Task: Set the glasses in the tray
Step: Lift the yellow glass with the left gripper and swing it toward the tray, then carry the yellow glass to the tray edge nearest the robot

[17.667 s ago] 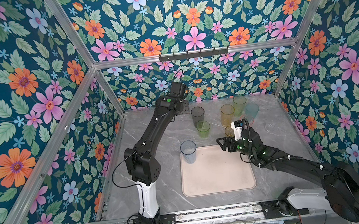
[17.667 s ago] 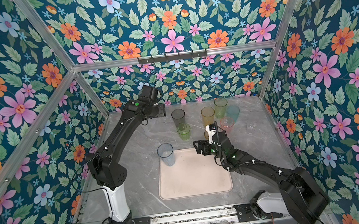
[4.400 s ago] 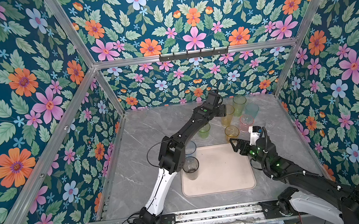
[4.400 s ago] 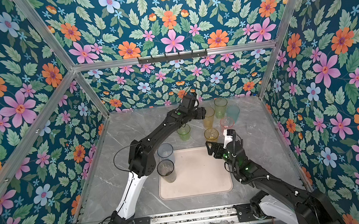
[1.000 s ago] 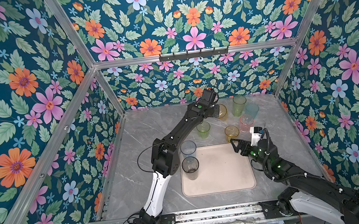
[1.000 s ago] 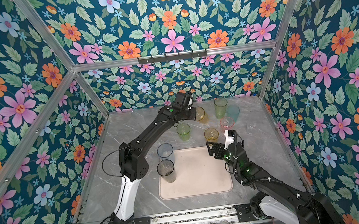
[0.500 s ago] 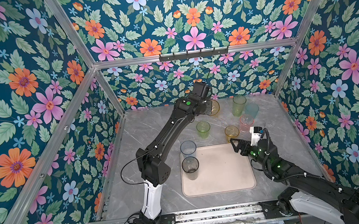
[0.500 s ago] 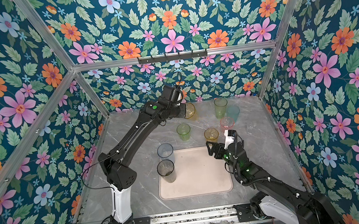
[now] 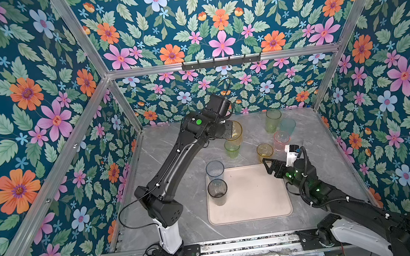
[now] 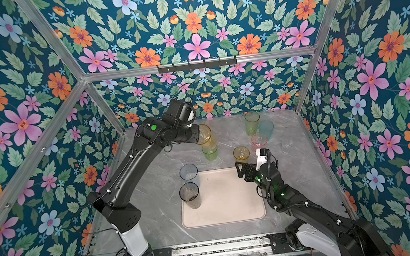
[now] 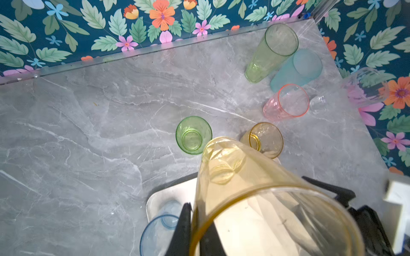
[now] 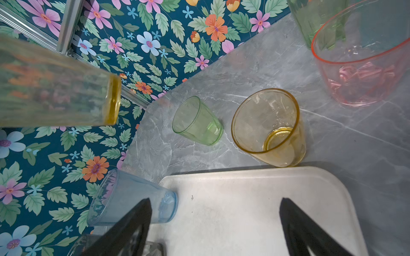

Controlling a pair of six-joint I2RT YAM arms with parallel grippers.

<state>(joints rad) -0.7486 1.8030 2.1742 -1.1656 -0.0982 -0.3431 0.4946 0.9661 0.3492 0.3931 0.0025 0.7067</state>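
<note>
My left gripper (image 9: 230, 130) is shut on the rim of a tall yellow tumbler (image 9: 236, 133), held off the table above the short green tumbler (image 9: 232, 148). In the left wrist view one finger (image 11: 184, 223) is outside the wall of the yellow tumbler (image 11: 244, 188) and the other inside. The beige tray (image 9: 255, 197) carries a blue tumbler (image 9: 215, 170) and a grey tumbler (image 9: 217, 192) along its left side. My right gripper (image 9: 269, 166) hovers open and empty over the tray's far right corner, its fingers (image 12: 133, 221) spread wide above the tray (image 12: 244, 199).
Behind the tray stand a short amber tumbler (image 9: 264, 152), a pink one (image 9: 281, 140), a tall green one (image 9: 272, 121) and a teal one (image 9: 287, 126). A clear tumbler (image 11: 363, 86) shows beside the pink one. Floral walls enclose the grey table on three sides.
My left gripper has lifted the yellow tumbler and carried it leftward, away from the cluster at the back. The right arm has stayed where it was, open.
</note>
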